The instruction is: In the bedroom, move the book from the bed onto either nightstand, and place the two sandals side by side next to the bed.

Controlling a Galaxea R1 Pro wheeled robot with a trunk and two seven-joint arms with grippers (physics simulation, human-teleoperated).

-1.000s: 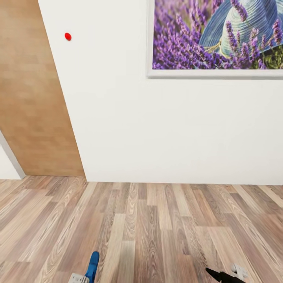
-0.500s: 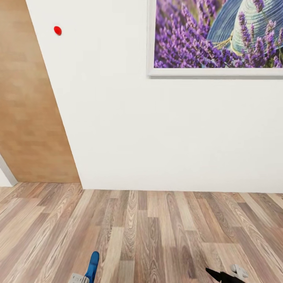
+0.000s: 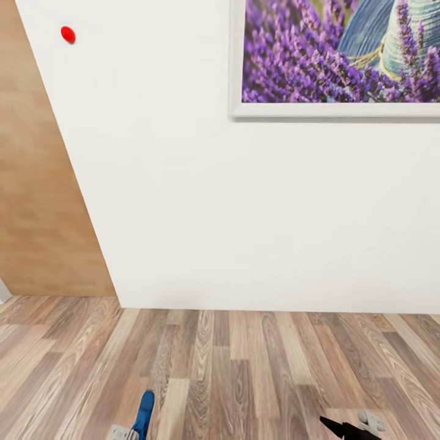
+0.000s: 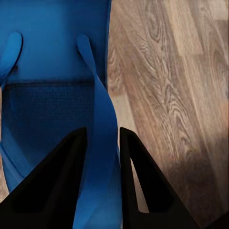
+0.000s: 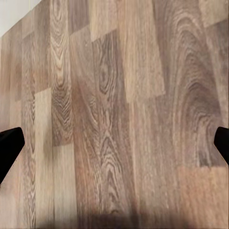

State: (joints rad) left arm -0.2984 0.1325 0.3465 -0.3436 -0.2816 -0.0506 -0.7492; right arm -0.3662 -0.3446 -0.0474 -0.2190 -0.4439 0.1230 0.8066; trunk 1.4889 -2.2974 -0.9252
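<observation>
A bright blue sandal [image 4: 52,95] hangs from my left gripper [image 4: 102,143], whose two dark fingers are shut on one of its straps. In the head view the same sandal [image 3: 145,412] sticks up at the bottom edge, above the grey left gripper [image 3: 125,432]. My right gripper [image 5: 114,140] is open over the wood-plank floor, with nothing between its fingertips; it also shows at the bottom right of the head view as the right gripper [image 3: 348,428]. The book, bed and nightstand are out of view.
A white wall [image 3: 244,214] stands close ahead, with a framed lavender picture [image 3: 342,55] high on it and a small red dot [image 3: 68,34]. A light wood door panel [image 3: 36,201] is at the left. Brown plank floor [image 3: 244,366] lies below.
The whole head view has shifted: the wall's base has dropped lower in the picture and the door has slid left, so the camera moved. Both grippers keep their places in the frame.
</observation>
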